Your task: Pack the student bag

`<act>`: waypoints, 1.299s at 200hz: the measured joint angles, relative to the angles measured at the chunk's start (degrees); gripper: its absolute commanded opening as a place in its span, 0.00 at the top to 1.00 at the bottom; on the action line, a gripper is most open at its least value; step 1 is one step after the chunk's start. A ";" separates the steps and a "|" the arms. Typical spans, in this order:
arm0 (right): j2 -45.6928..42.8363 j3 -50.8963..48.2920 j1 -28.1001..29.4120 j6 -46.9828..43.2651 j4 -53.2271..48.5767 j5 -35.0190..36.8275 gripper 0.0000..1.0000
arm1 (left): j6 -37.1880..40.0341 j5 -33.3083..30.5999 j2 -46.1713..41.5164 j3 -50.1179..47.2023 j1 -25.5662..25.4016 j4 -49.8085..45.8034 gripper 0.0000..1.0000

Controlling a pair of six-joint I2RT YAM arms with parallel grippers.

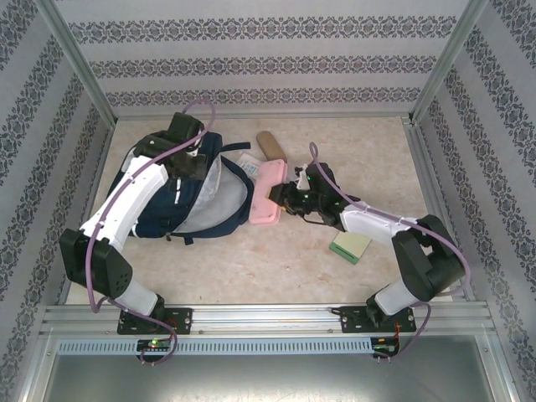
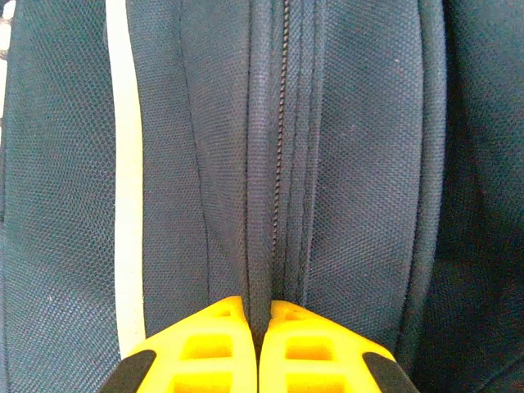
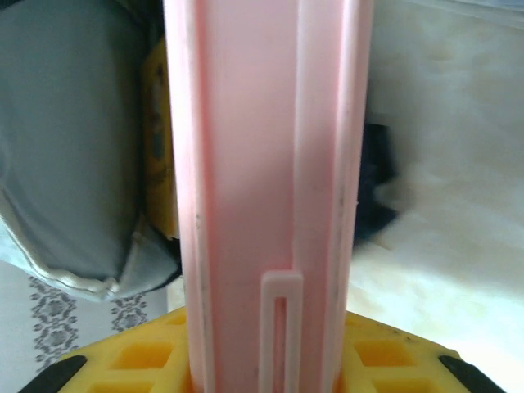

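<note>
The student bag, navy with white strips, lies at the left of the table, its grey-lined mouth gaping to the right. My left gripper sits on the bag's top. In the left wrist view, that gripper is shut, its yellow fingers pinching a ridge of navy fabric beside the zipper. My right gripper is shut on a pink plastic case, held just right of the bag's mouth. In the right wrist view the case stands between the fingers, with grey lining at the left.
A green pad of notes lies under the right forearm. A tan oblong thing and a pale flat item rest behind the pink case. Metal frame posts and patterned walls close in the table on three sides.
</note>
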 measured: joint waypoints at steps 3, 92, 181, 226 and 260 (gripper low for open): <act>0.55 0.68 0.22 0.24 0.31 -0.04 0.65 | -0.13 0.68 -0.04 0.00 0.31 0.00 1.00; 28.17 22.73 9.88 10.29 7.48 4.57 0.61 | -5.29 11.37 -0.04 -0.02 4.13 1.11 1.00; 42.14 39.87 11.82 14.91 4.92 7.56 0.38 | -6.51 12.81 -0.04 -0.04 4.24 1.31 1.00; 38.38 41.57 12.07 7.80 -7.56 9.53 0.15 | -6.45 12.81 -0.04 -0.04 4.24 1.33 1.00; 34.69 41.94 11.26 2.40 -19.12 11.13 0.02 | -5.99 12.39 0.00 -0.04 4.24 1.31 1.00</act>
